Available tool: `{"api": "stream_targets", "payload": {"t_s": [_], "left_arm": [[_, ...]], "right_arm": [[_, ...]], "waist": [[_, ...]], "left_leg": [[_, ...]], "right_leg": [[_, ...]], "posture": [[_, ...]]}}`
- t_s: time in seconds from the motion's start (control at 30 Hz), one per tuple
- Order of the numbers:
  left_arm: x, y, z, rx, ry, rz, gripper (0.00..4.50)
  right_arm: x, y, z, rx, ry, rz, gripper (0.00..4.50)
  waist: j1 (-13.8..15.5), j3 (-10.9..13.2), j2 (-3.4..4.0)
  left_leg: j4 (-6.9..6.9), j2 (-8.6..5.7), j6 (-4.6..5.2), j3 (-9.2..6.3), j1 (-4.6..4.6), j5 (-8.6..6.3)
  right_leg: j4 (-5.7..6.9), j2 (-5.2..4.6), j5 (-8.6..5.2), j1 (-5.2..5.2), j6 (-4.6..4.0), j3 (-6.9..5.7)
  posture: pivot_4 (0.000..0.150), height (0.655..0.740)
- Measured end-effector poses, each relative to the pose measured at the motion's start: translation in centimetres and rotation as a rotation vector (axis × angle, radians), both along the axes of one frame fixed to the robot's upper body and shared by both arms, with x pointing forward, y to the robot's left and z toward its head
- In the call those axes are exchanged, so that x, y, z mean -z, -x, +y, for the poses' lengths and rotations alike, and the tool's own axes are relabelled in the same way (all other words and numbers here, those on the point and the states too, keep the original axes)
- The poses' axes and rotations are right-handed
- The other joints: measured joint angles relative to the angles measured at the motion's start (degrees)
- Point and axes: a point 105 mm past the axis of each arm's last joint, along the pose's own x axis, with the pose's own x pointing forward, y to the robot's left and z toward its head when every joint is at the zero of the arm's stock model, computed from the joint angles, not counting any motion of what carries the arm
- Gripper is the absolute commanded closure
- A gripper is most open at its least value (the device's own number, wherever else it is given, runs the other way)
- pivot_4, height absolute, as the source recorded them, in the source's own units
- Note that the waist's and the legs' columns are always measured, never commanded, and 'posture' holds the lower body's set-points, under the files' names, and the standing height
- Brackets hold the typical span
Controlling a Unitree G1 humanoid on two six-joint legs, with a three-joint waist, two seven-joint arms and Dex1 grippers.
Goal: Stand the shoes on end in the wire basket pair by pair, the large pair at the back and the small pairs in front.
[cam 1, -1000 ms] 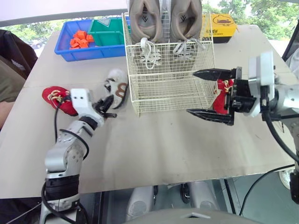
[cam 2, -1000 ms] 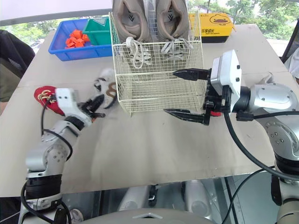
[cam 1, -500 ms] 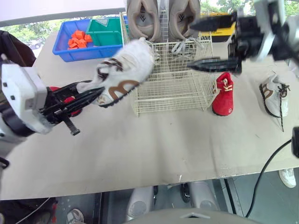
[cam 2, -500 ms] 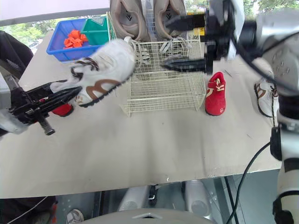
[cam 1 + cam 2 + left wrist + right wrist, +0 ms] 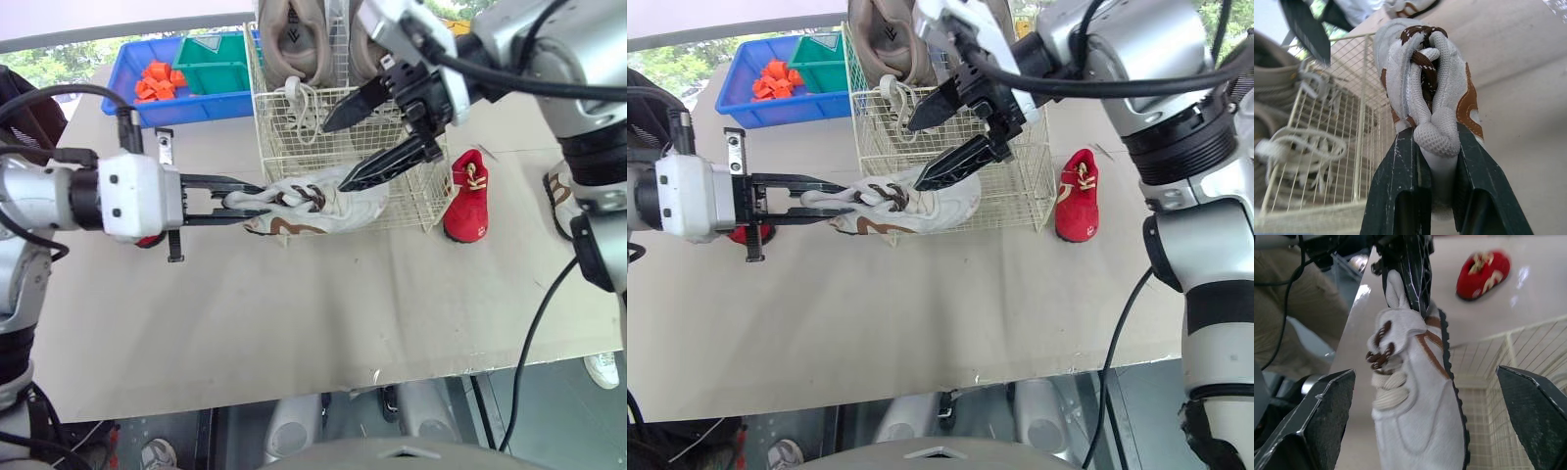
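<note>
L pincer (image 5: 1437, 134) clamped tight on the heel end of the white shoe w/ brown trim (image 5: 323, 204). Both black fingers (image 5: 1400, 186) pinch the heel tab and there is no slack. Shoe is held level, lying sideways, toe pointing toward 3 o'clock, laces up. It sits across the 6 o'clock face of the wire basket (image 5: 284, 137), outside the mesh, not in it. The sole is clear of the table (image 5: 323, 313).

R pincer (image 5: 335, 157) comes in from 1 o'clock, spread very wide, gripping nothing. The wrist view shows one finger (image 5: 1317, 416) to either side of the shoe's forefoot, w/ clear gaps on both sides and no contact. The lower tip hangs just over the laces and the upper tip is over the basket.

Basket: the big tan pair (image 5: 294, 34) stands on end at its 12 o'clock side, laces spilling over the wire. The front section has no shoe in it.

Loose on the table:
- One red shoe (image 5: 465, 196) just beside the basket at 3 o'clock.
- A second white shoe (image 5: 563, 191) further out the same way.
- Another red shoe (image 5: 1484, 274) behind the L pincer at 9 o'clock.
- A blue bin (image 5: 186, 103) w/ orange bits (image 5: 155, 83) at 10 o'clock.
</note>
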Motion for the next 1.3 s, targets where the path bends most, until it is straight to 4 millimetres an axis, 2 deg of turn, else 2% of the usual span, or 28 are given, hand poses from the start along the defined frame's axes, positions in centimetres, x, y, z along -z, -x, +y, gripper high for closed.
{"api": "stream_targets", "payload": {"t_s": [0.03, 0.13, 0.23, 0.37, 0.4, 0.57, 0.6, 0.63, 0.67, 0.7, 0.73, 0.77, 0.8, 0.87, 0.97, 1.07, 1.13, 1.2, 1.3], "left_arm": [[0.1, -0.2, -0.2, 0.024, -0.021, -0.017, 4.26], [-0.2, -0.4, -1.0, 0.074, -0.054, -0.064, 4.26], [-0.2, -1.0, -1.2, 0.075, -0.079, -0.084, 4.26], [0.5, -1.7, -1.5, 0.071, -0.104, -0.075, 4.26], [0.6, -1.7, -1.6, 0.077, -0.103, -0.075, 4.27], [0.5, -1.6, -2.0, 0.094, -0.102, -0.099, 4.27], [0.3, -1.5, -2.1, 0.08, -0.075, -0.079, 3.25], [0.0, -1.5, -2.0, 0.066, -0.041, -0.067, 2.85], [-1.9, -1.5, -1.6, -0.003, 0.126, -0.015, 2.29], [-2.1, -1.5, -1.5, -0.01, 0.14, -0.015, 2.29], [-3.2, -1.4, -0.9, -0.057, 0.226, 0.019, 1.67], [-4.0, -1.4, 0.1, -0.129, 0.352, 0.108, 1.35], [-4.4, -1.4, 1.4, -0.211, 0.47, 0.215, 1.02], [-4.3, -1.3, 3.6, -0.338, 0.651, 0.381, 0.08], [-2.7, -0.7, 5.9, -0.484, 0.935, 0.58, 0.08], [-1.0, -0.3, 6.0, -0.548, 1.11, 0.718, 0.08], [-0.4, 0.3, 4.4, -0.517, 1.214, 0.813, 0.08], [0.1, 0.9, 1.6, -0.456, 1.227, 0.926, 0.08], [-0.1, 1.1, -0.6, -0.398, 1.242, 1.009, 0.08]], "right_arm": [[0.5, -0.4, 0.2, 0.016, 0.028, 0.031, 0.0], [1.3, -1.0, 1.0, 0.043, 0.101, 0.045, 0.88], [1.9, -1.1, 1.1, 0.052, 0.166, 0.046, 2.13], [3.2, -1.1, 1.2, 0.038, 0.253, 0.012, 4.17], [3.3, -1.1, 1.1, 0.035, 0.261, 0.007, 4.5], [3.2, -0.7, 0.5, 0.021, 0.259, 0.012, 4.5], [3.0, -0.7, 0.4, 0.019, 0.242, 0.023, 4.5], [2.8, -0.7, 0.1, 0.022, 0.222, 0.033, 4.5], [2.4, -0.8, -0.6, 0.043, 0.156, 0.092, 4.5], [2.3, -0.8, -0.7, 0.046, 0.151, 0.097, 4.5], [2.1, -0.8, -0.9, 0.057, 0.12, 0.129, 4.5], [1.3, -0.6, -0.8, 0.058, 0.048, 0.185, 4.5], [0.4, -0.5, -1.0, 0.064, -0.032, 0.237, 4.5], [-1.3, -0.5, -1.3, 0.092, -0.172, 0.282, 4.5], [-2.4, -0.4, -1.4, 0.132, -0.373, 0.304, 4.5], [-1.6, -0.1, -1.0, 0.166, -0.466, 0.321, 4.5], [-0.9, -0.1, -0.5, 0.207, -0.52, 0.313, 4.5], [-0.5, 0.2, 0.3, 0.235, -0.55, 0.314, 4.5], [-0.8, 0.4, 1.0, 0.256, -0.583, 0.301, 4.5]], "waist": [[0.0, 0.0, 0.01], [-0.06, 0.0, 0.01], [-0.05, 0.0, 0.0], [-0.15, 0.01, 0.01], [-0.13, 0.01, 0.01], [-0.11, 0.01, 0.01], [-0.14, 0.01, 0.01], [-0.15, 0.01, 0.0], [-0.14, 0.02, -0.01], [-0.13, 0.02, -0.01], [-0.21, 0.02, -0.01], [-0.62, 0.02, -0.01], [-1.0, 0.02, -0.01], [-1.4, 0.01, -0.02], [-1.55, -0.03, -0.08], [-1.3, -0.05, -0.12], [-0.85, -0.07, -0.14], [-0.32, -0.08, -0.17], [0.11, -0.12, -0.18]], "left_leg": [[0.0, 0.0, 0.0, 0.01, -0.02, 0.0], [-0.02, 0.02, 0.0, -0.02, -0.06, 0.0], [-0.01, 0.02, 0.0, -0.03, -0.06, 0.0], [0.14, 0.02, 0.2, -0.04, -0.06, -0.12], [0.16, 0.02, 0.2, -0.06, -0.06, -0.12], [0.33, 0.03, 0.22, -0.09, -0.05, -0.13], [0.39, 0.03, 0.23, -0.1, -0.05, -0.13], [0.43, 0.04, 0.24, -0.11, -0.05, -0.14], [0.51, 0.06, 0.26, -0.16, -0.05, -0.15], [0.52, 0.06, 0.26, -0.16, -0.05, -0.15], [0.53, 0.06, 0.26, -0.15, -0.05, -0.15], [0.54, 0.09, 0.27, -0.17, -0.04, -0.16], [0.54, 0.1, 0.27, -0.19, -0.03, -0.16], [0.53, 0.12, 0.27, -0.27, 0.02, -0.16], [0.48, 0.15, 0.24, -0.34, 0.13, -0.17], [0.49, 0.14, 0.18, -0.46, 0.08, -0.15], [0.49, 0.08, 0.13, -0.49, 0.06, -0.14], [0.49, -0.05, -0.11, -0.51, 0.06, 0.0], [0.49, -0.18, -0.13, -0.5, 0.08, 0.03]], "right_leg": [[0.03, 0.0, 0.0, -0.05, 0.0, 0.0], [0.07, 0.04, -0.01, -0.12, 0.01, -0.04], [0.11, 0.05, -0.01, -0.12, 0.01, -0.05], [0.28, 0.06, -0.01, -0.12, 0.01, -0.04], [0.31, 0.06, -0.01, -0.12, 0.01, -0.06], [0.51, 0.06, -0.01, -0.12, 0.01, -0.07], [0.56, 0.06, -0.01, -0.12, 0.01, -0.06], [0.6, 0.06, -0.01, -0.11, 0.02, -0.06], [0.64, 0.05, -0.02, -0.1, 0.02, -0.08], [0.65, 0.04, -0.02, -0.1, 0.02, -0.08], [0.67, 0.04, -0.02, -0.11, 0.02, -0.07], [0.71, 0.06, -0.02, -0.1, 0.03, -0.03], [0.73, 0.04, -0.02, -0.11, 0.04, -0.05], [0.77, 0.01, -0.03, -0.08, 0.05, -0.1], [0.8, -0.29, -0.02, -0.01, 0.05, -0.05], [0.83, -0.36, -0.01, 0.0, 0.04, 0.04], [0.82, -0.47, -0.01, 0.01, 0.03, 0.03], [0.82, -0.55, 0.0, 0.01, 0.01, 0.04], [0.83, -0.57, 0.0, 0.04, -0.02, 0.06]], "posture": [[0.15, 0.74], [0.15, 0.74], [0.15, 0.74], [0.15, 0.74], [0.15, 0.74], [0.15, 0.74], [0.15, 0.74], [0.15, 0.74], [0.15, 0.74], [0.15, 0.74], [0.15, 0.74], [0.15, 0.74], [0.15, 0.74], [0.15, 0.74], [0.15, 0.74], [0.15, 0.74], [0.15, 0.74], [0.15, 0.74], [0.15, 0.74]]}}
